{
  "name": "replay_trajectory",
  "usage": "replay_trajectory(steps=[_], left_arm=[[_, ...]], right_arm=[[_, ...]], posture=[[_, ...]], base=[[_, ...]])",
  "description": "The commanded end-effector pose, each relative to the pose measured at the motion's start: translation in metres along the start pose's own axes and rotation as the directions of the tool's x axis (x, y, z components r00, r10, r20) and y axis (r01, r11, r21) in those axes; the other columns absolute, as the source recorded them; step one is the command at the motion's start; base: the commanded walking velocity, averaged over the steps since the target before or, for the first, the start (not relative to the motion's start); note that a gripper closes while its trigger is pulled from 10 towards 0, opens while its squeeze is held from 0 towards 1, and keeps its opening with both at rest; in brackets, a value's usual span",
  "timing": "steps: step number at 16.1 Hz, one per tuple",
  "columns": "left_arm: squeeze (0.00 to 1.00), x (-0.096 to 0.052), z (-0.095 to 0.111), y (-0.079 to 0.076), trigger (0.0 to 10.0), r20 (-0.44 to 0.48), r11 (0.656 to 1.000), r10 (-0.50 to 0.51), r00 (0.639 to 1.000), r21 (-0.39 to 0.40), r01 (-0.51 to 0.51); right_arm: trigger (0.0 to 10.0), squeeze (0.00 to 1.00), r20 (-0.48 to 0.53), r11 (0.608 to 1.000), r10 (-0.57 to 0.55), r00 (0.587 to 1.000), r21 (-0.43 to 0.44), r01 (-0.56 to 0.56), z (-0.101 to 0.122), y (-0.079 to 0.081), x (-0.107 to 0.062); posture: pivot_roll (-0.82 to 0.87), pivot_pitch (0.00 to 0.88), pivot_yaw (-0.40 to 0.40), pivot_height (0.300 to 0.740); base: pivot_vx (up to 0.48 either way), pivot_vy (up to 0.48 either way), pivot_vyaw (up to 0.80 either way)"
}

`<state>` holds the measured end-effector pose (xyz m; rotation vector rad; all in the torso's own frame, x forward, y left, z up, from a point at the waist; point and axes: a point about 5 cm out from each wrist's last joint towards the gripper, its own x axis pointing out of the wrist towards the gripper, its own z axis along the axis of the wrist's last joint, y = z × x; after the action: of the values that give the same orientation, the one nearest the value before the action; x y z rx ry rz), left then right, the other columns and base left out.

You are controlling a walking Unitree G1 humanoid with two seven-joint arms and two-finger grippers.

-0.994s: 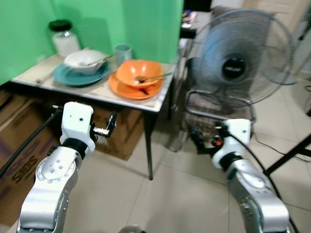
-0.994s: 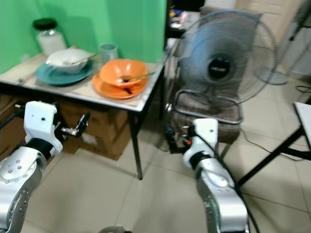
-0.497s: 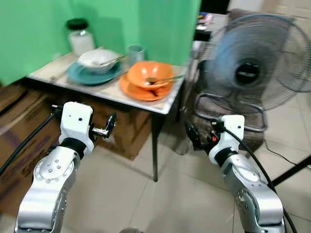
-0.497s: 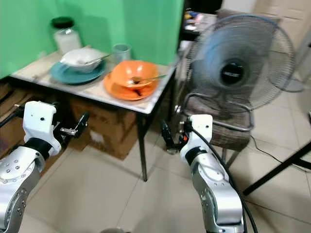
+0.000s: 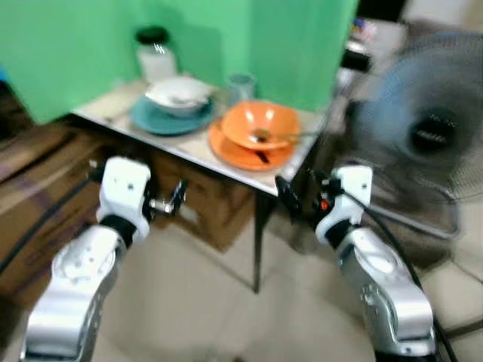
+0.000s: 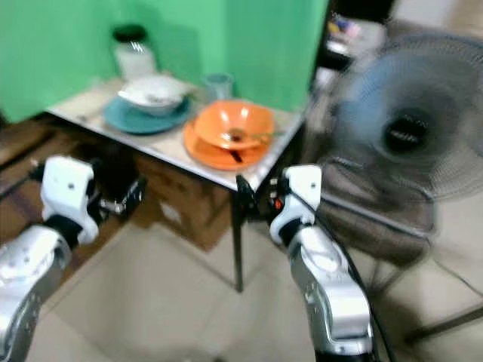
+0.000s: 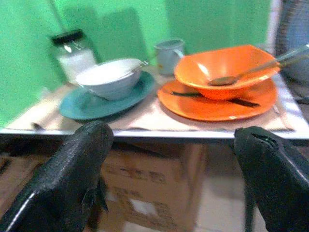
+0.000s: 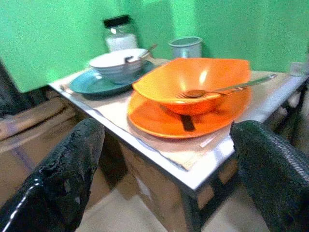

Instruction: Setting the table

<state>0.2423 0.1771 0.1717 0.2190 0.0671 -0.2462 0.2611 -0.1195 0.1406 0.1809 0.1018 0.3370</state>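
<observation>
Green wall (image 5: 68, 45) behind; brown cardboard boxes (image 5: 38, 181) at far left, under and beside the bench. Left pincer (image 7: 169, 188): black fingers spread wide apart, holding nothing, raised in front of the bench's near edge and above its top. Pale-topped small bench with dark legs (image 5: 200, 147), covered by a light mat: carries all the tableware. At its back left, a clear glass jar with a black lid and white contents (image 7: 73, 52). In front of the jar, a round teal plate (image 7: 91, 104) with a white bowl (image 7: 108, 77) seated on it; a utensil leans in the white bowl, its kind not discernible. Behind, between the two place settings, a pale blue-grey cup (image 7: 169, 54). To the right of the teal plate and just beside it, a round orange plate (image 8: 159, 123) with a deep orange bowl (image 8: 193, 82) resting on it; a metal spoon (image 8: 227, 88) lies in the orange bowl with its handle out over the rim toward the right. A dark flat utensil (image 8: 186, 123) lies on the orange plate, partly under the bowl. Right pincer (image 8: 164, 188): black fingers likewise spread wide, holding nothing, just off the bench's near right corner. At far right, a large round grey pedestal fan with a wire guard (image 6: 407, 136), blurred, standing on the pale tiled floor (image 5: 204, 302).
</observation>
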Motion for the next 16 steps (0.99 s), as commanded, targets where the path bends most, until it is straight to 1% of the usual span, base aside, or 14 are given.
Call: replay_trajectory(steps=[1, 2, 4, 5, 7, 8, 9, 11, 12, 13, 16], left_arm=[[0.68, 0.000, 0.001, 0.004, 10.0, -0.001, 1.000, 0.007, 1.000, 0.016, -0.007], [0.69, 0.001, 0.000, 0.005, 10.0, -0.005, 1.000, 0.009, 1.000, 0.017, -0.009], [0.68, 0.000, 0.002, 0.003, 10.0, -0.004, 0.999, -0.024, 1.000, 0.032, 0.024], [0.68, 0.001, 0.001, 0.004, 10.0, -0.006, 0.999, -0.020, 1.000, 0.030, 0.020], [0.68, 0.002, 0.003, 0.002, 10.0, -0.002, 0.999, -0.039, 0.999, 0.034, 0.040], [0.68, 0.002, 0.002, 0.001, 10.0, -0.005, 0.998, -0.047, 0.999, 0.035, 0.047], [0.69, 0.002, -0.001, 0.002, 10.0, -0.018, 0.998, -0.040, 0.999, 0.037, 0.041], [0.69, 0.001, 0.001, -0.002, 10.0, -0.013, 0.997, -0.070, 0.997, 0.037, 0.070], [0.69, 0.000, 0.001, -0.002, 10.0, -0.014, 0.996, -0.081, 0.997, 0.035, 0.081], [0.68, 0.000, -0.002, 0.000, 10.0, -0.022, 0.996, -0.079, 0.997, 0.038, 0.080], [0.69, 0.000, -0.002, -0.002, 10.0, -0.026, 0.993, -0.104, 0.994, 0.044, 0.105]], right_arm=[[10.0, 0.00, 0.035, 1.000, 0.005, 0.999, 0.018, -0.005, 0.006, 0.001, 0.001], [10.0, 0.00, 0.042, 1.000, -0.001, 0.999, 0.020, 0.000, 0.008, 0.000, 0.002], [10.0, 0.00, 0.054, 0.999, 0.006, 0.999, 0.032, -0.008, 0.012, 0.000, 0.004], [10.0, 0.00, 0.052, 0.999, -0.017, 0.999, 0.032, 0.015, 0.013, -0.002, 0.006], [10.0, 0.00, 0.073, 0.998, -0.061, 0.995, 0.014, 0.060, 0.019, -0.007, 0.008], [10.0, 0.00, 0.090, 0.998, -0.063, 0.994, -0.012, 0.065, 0.022, -0.008, 0.009], [10.0, 0.00, 0.094, 0.998, -0.063, 0.994, -0.025, 0.066, 0.024, -0.008, 0.010], [10.0, 0.00, 0.107, 0.997, -0.042, 0.993, -0.054, 0.048, 0.031, -0.008, 0.011], [10.0, 0.00, 0.107, 0.995, -0.049, 0.993, -0.076, 0.057, 0.033, -0.009, 0.012], [10.0, 0.00, 0.102, 0.995, -0.052, 0.993, -0.081, 0.060, 0.035, -0.010, 0.013], [10.0, 0.00, 0.090, 0.995, -0.028, 0.996, -0.091, 0.036, 0.038, -0.013, 0.012]], posture=[[0.19, 0.000, 0.018, 0.740], [0.19, 0.000, 0.026, 0.740], [0.19, 0.000, 0.027, 0.740], [0.18, 0.000, 0.032, 0.740], [0.19, 0.000, 0.029, 0.740], [0.18, 0.000, 0.028, 0.740], [0.18, 0.000, 0.030, 0.740], [0.19, 0.000, 0.025, 0.740], [0.19, 0.000, 0.019, 0.740], [0.18, 0.000, 0.021, 0.740], [0.19, 0.000, 0.011, 0.740]], base=[[0.296, 0.000, 0.00], [0.296, 0.000, 0.00], [0.296, 0.000, 0.00], [0.292, 0.000, 0.00], [0.298, 0.000, 0.00], [0.292, 0.000, 0.00], [0.292, 0.000, 0.00], [0.298, 0.000, 0.00], [0.296, 0.000, 0.00], [0.292, 0.000, 0.00], [0.295, 0.000, 0.00]])
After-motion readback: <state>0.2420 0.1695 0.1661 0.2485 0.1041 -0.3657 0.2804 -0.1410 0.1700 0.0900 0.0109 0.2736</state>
